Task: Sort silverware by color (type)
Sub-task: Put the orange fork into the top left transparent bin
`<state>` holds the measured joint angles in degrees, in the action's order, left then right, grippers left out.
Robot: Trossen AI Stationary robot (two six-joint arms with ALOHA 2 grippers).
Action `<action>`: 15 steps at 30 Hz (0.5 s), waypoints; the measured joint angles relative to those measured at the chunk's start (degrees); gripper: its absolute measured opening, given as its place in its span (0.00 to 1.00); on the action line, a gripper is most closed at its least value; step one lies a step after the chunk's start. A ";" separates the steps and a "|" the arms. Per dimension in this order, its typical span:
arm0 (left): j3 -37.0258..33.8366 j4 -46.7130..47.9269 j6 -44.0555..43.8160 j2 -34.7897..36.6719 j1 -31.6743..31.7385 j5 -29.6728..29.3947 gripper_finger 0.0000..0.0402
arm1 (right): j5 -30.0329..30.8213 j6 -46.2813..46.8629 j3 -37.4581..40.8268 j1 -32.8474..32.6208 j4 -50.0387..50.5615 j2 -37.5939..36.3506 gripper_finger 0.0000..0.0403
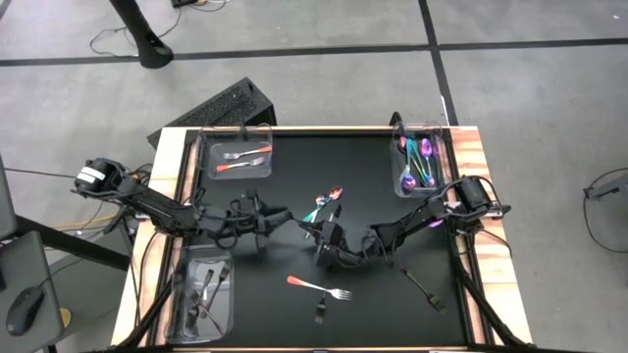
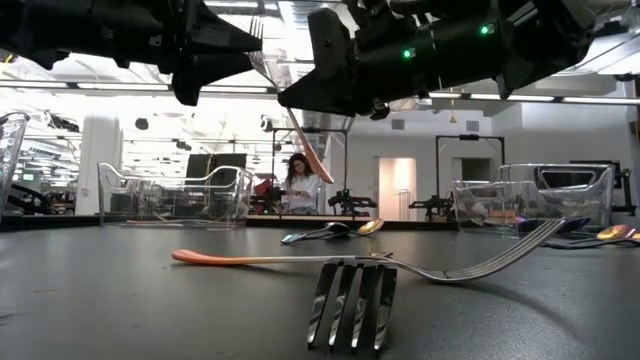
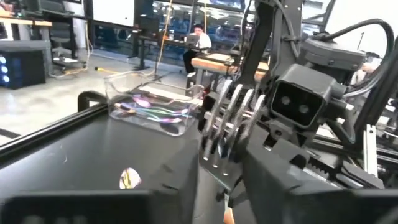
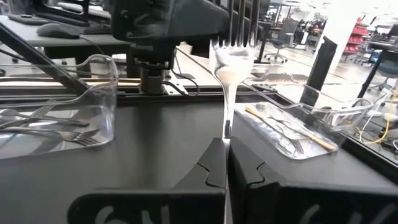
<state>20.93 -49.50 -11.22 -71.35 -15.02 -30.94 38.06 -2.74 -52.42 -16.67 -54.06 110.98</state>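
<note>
At table centre | right hand [image 1: 316,233] clamps fork [image 4: 231,59] | left hand [image 1: 291,213] alongside

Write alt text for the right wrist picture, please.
The right gripper is shut on an upright fork, tines up, facing the left arm's gripper. Clear bins flank it on the black table: one with dark cutlery, one with orange-handled pieces.

The two dark arms reach in from opposite side edges of the table and meet near its middle, both held above the surface. The right gripper [image 1: 324,238] sits just right of centre, its fingers [image 4: 249,177] pressed together, pinching a fork [image 4: 231,68] by the handle. The left gripper [image 1: 278,218] faces it closely, its fingers around the fork's prongs.
</note>
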 joint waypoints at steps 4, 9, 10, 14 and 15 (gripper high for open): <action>0.00 0.14 1.46 0.00 0.32 -1.06 0.05 | -0.21 0.34 0.00 -0.04 -0.13 0.00 0.06; 0.00 1.35 4.05 -0.02 0.30 -3.49 0.01 | -0.43 3.02 -0.07 -0.11 0.33 -0.02 0.11; 0.00 1.68 4.59 -0.02 0.30 -3.97 0.00 | -0.43 3.67 -0.07 -0.13 0.44 0.00 0.11; 0.00 5.66 6.13 0.81 0.32 -5.01 0.00 | -0.73 6.02 -0.02 -1.19 0.46 -0.27 0.13; 0.00 7.25 6.06 1.38 0.36 -4.94 0.00 | -0.76 6.16 -0.02 -1.55 0.18 -0.54 0.14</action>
<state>20.93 -42.25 -5.17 -69.97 -14.66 -35.88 37.30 3.42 -52.45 -18.22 -53.88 110.44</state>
